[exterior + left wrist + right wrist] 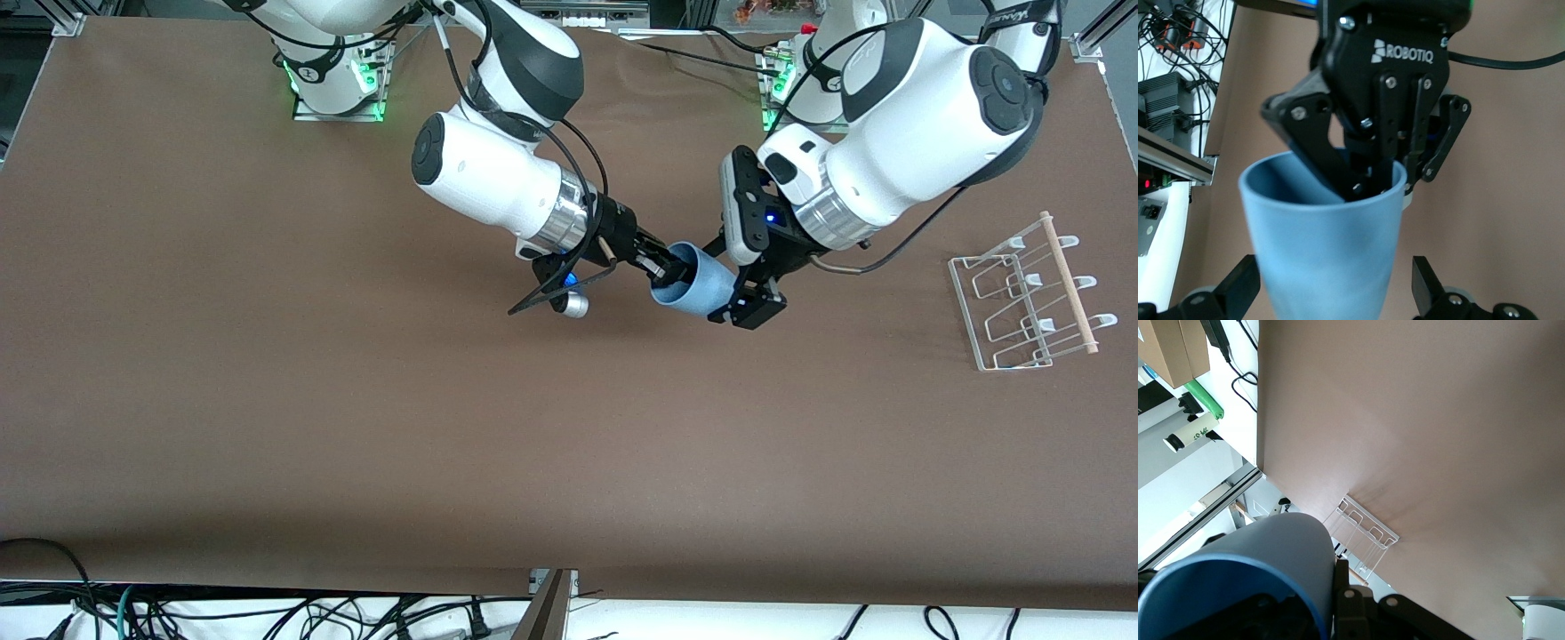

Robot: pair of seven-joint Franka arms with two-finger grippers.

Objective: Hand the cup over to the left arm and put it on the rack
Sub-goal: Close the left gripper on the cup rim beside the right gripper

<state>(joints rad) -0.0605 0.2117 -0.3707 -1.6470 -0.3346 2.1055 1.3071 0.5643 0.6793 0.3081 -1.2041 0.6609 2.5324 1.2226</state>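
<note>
Over the middle of the brown table (267, 400), up in the air between the two arms, the cup (696, 286) hung tipped on its side, its open mouth turned toward the right arm and its base toward the left one. The right gripper (662, 263) had it by the rim: the fingers were pinched tight on the wall of the cup, one reaching down inside the mouth, as the left wrist view showed plainly, with the black linkage dipping into the blue opening (1331, 220). The left gripper (745, 307) was at the base end of the cup with its fingers spread as wide as they went, one fingertip (1238, 287) on each side of the blue body, and I could not make out that either pad was pressing on it; the cup was carried by the right gripper alone. From the right wrist the cup's curved side (1271, 553) filled the near corner. The rack (1027, 298) stood on the table well apart from the handover, toward the left arm's end, its looped prongs pointing up and a light wooden rod (1069, 284) lying along one side; it showed small and pale in the right wrist view (1361, 543) too. A loose black cable drooped from the right arm's wrist, just beside a small silver cylinder there.
</note>
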